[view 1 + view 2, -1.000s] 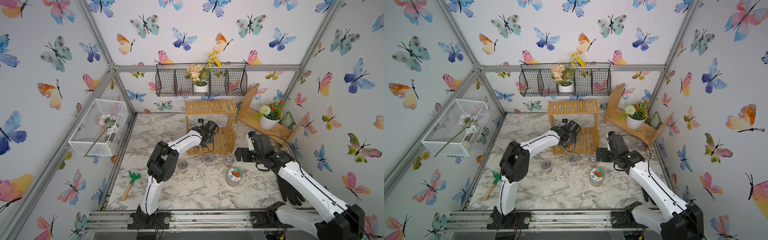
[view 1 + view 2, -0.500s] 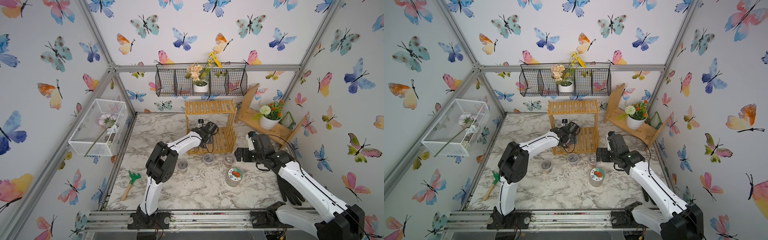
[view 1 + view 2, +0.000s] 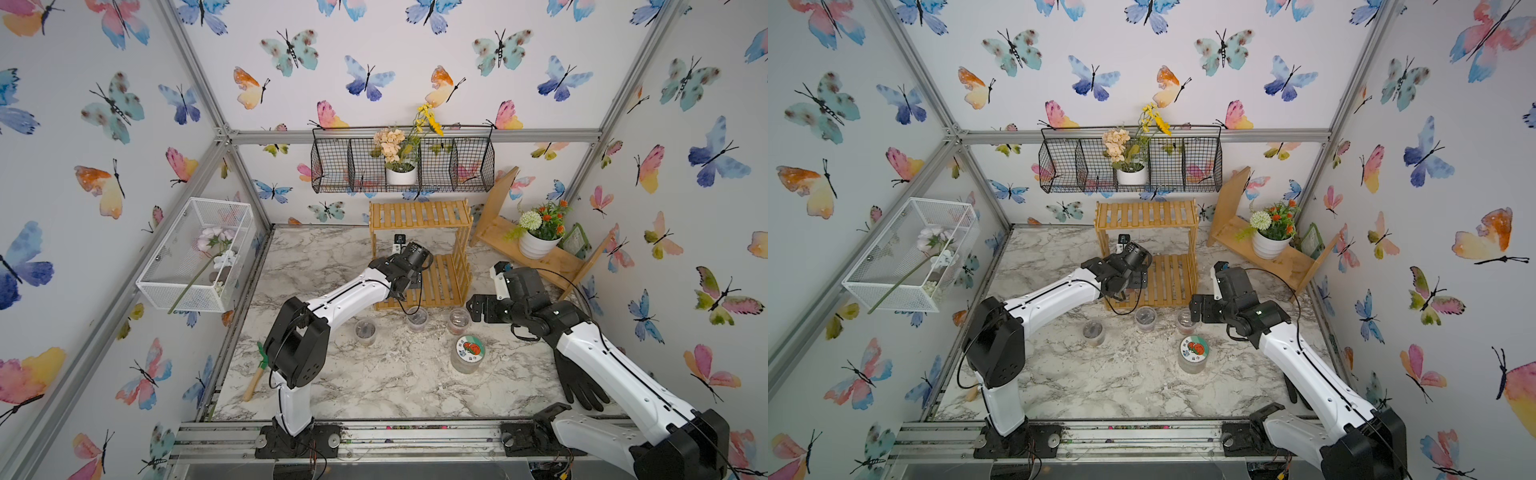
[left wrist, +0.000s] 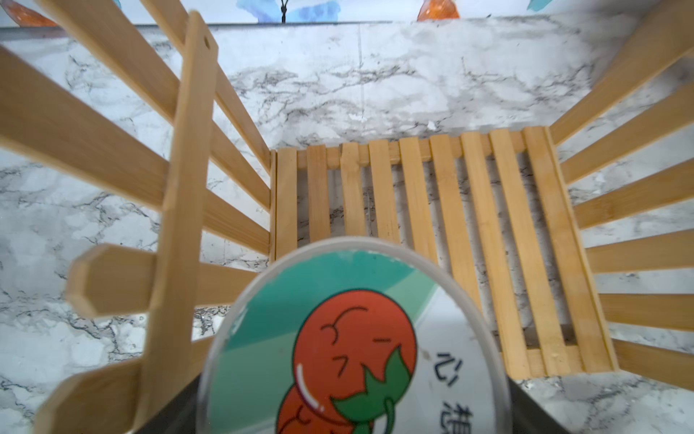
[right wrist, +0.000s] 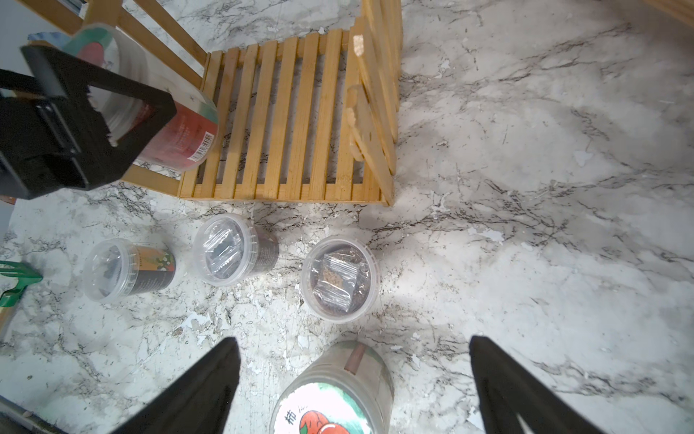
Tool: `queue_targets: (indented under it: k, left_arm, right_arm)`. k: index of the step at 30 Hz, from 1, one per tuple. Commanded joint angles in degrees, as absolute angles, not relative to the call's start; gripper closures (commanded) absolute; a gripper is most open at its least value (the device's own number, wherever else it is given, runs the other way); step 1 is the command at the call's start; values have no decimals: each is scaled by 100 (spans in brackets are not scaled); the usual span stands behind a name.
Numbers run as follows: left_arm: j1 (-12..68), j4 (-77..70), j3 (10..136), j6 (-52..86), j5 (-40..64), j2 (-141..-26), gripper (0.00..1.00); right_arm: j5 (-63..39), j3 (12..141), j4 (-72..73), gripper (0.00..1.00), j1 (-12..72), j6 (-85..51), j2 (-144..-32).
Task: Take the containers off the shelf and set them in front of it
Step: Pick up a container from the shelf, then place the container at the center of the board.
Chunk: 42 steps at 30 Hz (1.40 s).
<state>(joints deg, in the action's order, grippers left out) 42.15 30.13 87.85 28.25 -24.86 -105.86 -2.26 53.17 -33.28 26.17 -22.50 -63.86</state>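
The bamboo shelf (image 3: 419,214) stands at the back middle of the marble table. My left gripper (image 3: 409,272) is at the left front edge of its lower tier (image 5: 285,120), shut on a tilted jar (image 5: 180,139) whose teal-white lid (image 4: 353,345) bears a red picture. Three small clear-lidded cups (image 5: 112,268) (image 5: 229,250) (image 5: 340,278) stand in a row in front of the shelf. A second jar (image 3: 468,353) (image 5: 334,394) stands nearer the front. My right gripper (image 5: 353,339) hovers open above that jar, apart from it.
A black wire basket (image 3: 469,166) with a white pot hangs on the back wall. A leaning board shelf (image 3: 540,266) with a flower pot is at the right. A white mesh box (image 3: 195,253) is on the left wall. A green hand rake (image 3: 259,365) and a black glove (image 3: 577,382) lie near the front.
My left gripper has drawn slightly toward the front of the shelf with the jar in it. The right arm has not moved.
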Motion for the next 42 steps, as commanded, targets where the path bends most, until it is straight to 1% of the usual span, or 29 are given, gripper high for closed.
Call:
queue_targets:
  k: [1,7,13,24,32,42]
  left_arm:
    - [4264,2839,8646,2605,-2686,-10182,20]
    - [4532,2880,8384,2430,-2710,-9691,21]
    - [4887,2917,7851,2288,-2657,-9020,21]
    - [5926,3013,6799,2519,-2733,-7903,21]
    - [6777,2823,6251,2738,-2839,-7710,21]
    - [7066,2445,5751,3040,-2759,-7848,22]
  right_arm:
    - [-482,5375,-3187,2,2584,-2164,-6403]
    - [-609,5372,-3177,2,2579,-2147,-6401]
    - [-736,5370,-3174,2,2575,-2120,-6380]
    - [-912,5243,-3231,2,2575,-2092,-6273]
    - [-984,5143,-3231,2,2575,-2092,-6153]
    - [-1028,4967,-3255,2,2575,-2134,-5933]
